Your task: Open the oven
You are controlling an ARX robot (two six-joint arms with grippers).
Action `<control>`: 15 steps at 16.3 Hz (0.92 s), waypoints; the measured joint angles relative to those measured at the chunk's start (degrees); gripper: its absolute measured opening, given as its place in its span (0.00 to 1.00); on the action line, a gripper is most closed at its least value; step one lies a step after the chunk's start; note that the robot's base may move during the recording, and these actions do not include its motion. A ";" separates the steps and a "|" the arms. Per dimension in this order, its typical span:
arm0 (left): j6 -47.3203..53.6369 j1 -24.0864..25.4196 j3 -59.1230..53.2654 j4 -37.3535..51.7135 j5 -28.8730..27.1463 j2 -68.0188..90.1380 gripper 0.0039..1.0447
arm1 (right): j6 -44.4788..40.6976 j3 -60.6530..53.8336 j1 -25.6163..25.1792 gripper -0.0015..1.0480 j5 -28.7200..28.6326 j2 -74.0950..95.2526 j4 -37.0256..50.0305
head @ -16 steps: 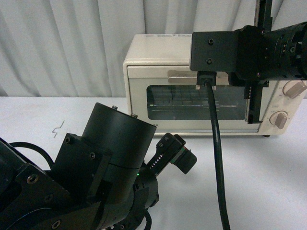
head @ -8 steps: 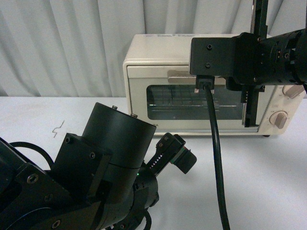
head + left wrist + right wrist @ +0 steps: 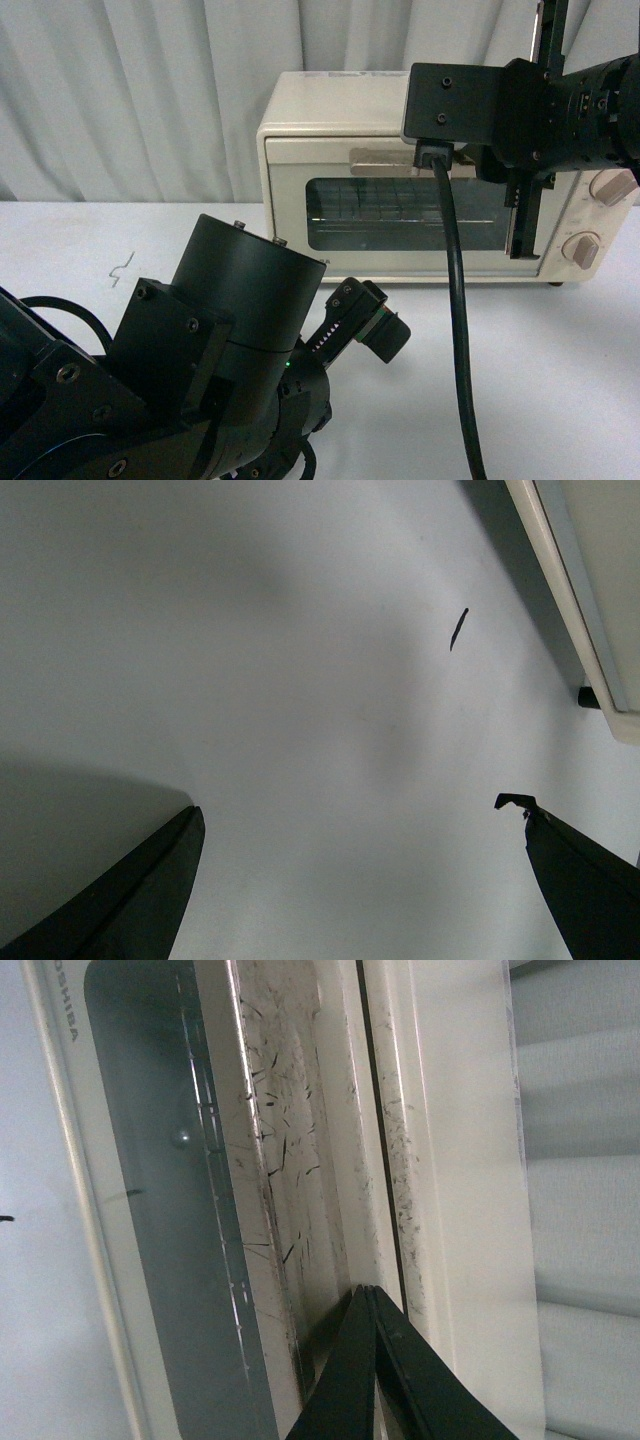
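The cream oven (image 3: 320,130) stands at the back of the white table, its glass door (image 3: 380,215) upright and shut against the body. The beige bar handle (image 3: 375,155) runs along the top of the door, and two round knobs (image 3: 583,249) sit at the oven's right. My right gripper (image 3: 365,1295) is shut, its tips pressed together at the scuffed handle (image 3: 290,1160), close to the dark seam above the door. In the front view its wrist (image 3: 520,110) covers the oven's upper right. My left gripper (image 3: 352,805) is open over bare table, with nothing between its fingers.
My left arm (image 3: 200,380) fills the front view's lower left. A black cable (image 3: 455,330) hangs from the right wrist across the oven front. A small bent mark (image 3: 121,268) lies on the table (image 3: 560,380). Pale curtains (image 3: 130,90) hang behind.
My right wrist dipped a little, then rose back and shifted slightly right. The oven door and my left arm look unchanged.
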 joint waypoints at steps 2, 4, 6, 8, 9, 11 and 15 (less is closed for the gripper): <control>0.00 -0.02 0.00 0.00 -0.04 0.00 0.94 | 2.54 -0.22 -0.22 0.02 -0.42 -0.79 -2.01; 0.00 0.00 0.00 -0.02 -0.02 0.00 0.94 | 4.57 -0.57 -0.37 0.02 -1.07 -1.44 -3.04; 0.00 0.00 0.00 -0.02 -0.02 0.00 0.94 | 6.32 -0.90 -0.37 0.02 -1.36 -2.29 -4.83; 0.00 0.00 0.00 -0.02 -0.02 0.00 0.94 | 8.26 -1.33 -0.35 0.02 -2.03 -3.13 -6.69; 0.00 0.00 0.00 -0.02 -0.02 0.00 0.94 | 9.40 -1.68 -0.31 0.02 -2.38 -3.85 -7.78; 0.00 0.00 0.00 -0.02 -0.04 0.00 0.94 | 12.07 -2.34 -0.26 0.02 -3.41 -4.96 -9.88; 0.00 0.00 0.00 -0.04 -0.07 0.00 0.94 | 20.26 -5.77 2.21 0.02 -8.13 -7.17 -16.70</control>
